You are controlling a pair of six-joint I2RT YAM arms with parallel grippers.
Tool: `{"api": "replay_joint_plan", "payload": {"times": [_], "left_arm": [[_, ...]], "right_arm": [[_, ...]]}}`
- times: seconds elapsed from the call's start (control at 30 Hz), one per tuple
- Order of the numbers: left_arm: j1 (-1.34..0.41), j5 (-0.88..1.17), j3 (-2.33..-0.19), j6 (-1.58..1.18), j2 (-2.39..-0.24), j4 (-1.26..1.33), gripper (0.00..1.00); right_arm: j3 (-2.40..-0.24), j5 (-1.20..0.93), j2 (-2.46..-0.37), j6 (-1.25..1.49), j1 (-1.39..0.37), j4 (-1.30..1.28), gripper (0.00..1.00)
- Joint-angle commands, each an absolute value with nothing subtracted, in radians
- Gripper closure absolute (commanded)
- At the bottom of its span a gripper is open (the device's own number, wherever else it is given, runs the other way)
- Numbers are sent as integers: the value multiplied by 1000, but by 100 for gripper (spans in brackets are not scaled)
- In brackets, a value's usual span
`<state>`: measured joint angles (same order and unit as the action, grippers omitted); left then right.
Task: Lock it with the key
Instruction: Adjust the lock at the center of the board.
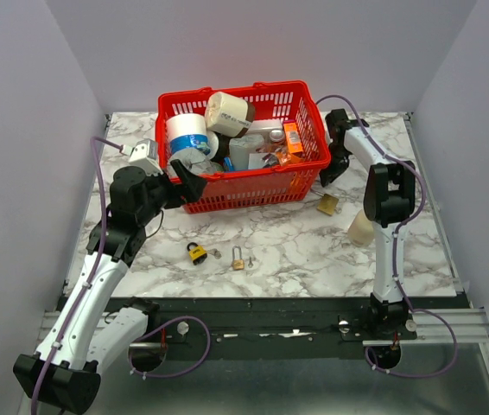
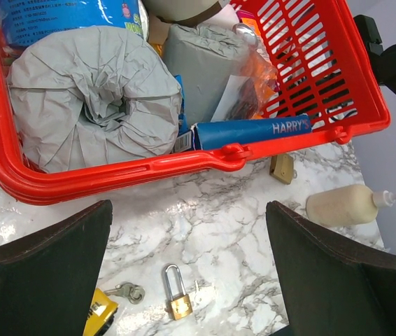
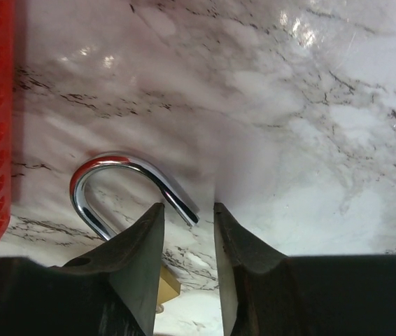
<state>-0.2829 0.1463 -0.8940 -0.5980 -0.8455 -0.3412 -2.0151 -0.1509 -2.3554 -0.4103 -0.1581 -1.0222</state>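
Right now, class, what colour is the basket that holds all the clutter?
The basket is red with slotted walls; it shows best in the top external view.

One overhead view, two wrist close-ups

The left arm (image 1: 98, 277) angles up from its base and bends at the elbow, bringing the left gripper (image 1: 191, 186) just beside the front left corner of the red basket (image 1: 253, 179), its fingers (image 2: 58, 259) spread wide. The right arm (image 1: 389, 194) stands tall to the basket's right, wrist tipped downward, with the right gripper (image 1: 329, 171) beside the front right corner, jaws parted by a narrow gap.
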Motion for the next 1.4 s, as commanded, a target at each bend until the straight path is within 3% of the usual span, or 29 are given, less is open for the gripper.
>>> {"api": "replay_joint_plan", "payload": {"times": [0.0, 0.27, 0.43, 0.57, 0.97, 1.07, 1.1, 1.2, 1.3, 1.37], "left_arm": [[-273, 156, -936, -588, -842, -367, 1], [-262, 150, -945, -583, -836, -376, 1], [-256, 149, -954, -568, -831, -388, 1], [-250, 153, -960, -565, -827, -394, 1], [-239, 164, -956, -566, -831, -388, 1], [-238, 164, -963, -568, -830, -393, 1], [-238, 164, -963, -569, -828, -396, 1], [-236, 166, -960, -580, -827, -397, 1], [-236, 167, -954, -586, -824, -400, 1], [-235, 167, -950, -589, -822, -403, 1]], "right_arm": [[-2014, -89, -2350, -396, -166, -1037, 64], [-2082, -64, -2391, -410, -158, -1081, 78], [-2053, -48, -2378, -434, -149, -1095, 99], [-1952, -15, -2320, -486, -104, -1022, 99], [-1922, -57, -2240, -526, -19, -1002, 99], [-1895, -150, -2171, -458, -5, -1005, 82], [-1875, -178, -2146, -436, -6, -997, 62], [-1778, -262, -2034, -333, -17, -945, 28], [-1689, -290, -1965, -261, -32, -910, 18], [-1631, -275, -1935, -229, -38, -861, 16]]}}
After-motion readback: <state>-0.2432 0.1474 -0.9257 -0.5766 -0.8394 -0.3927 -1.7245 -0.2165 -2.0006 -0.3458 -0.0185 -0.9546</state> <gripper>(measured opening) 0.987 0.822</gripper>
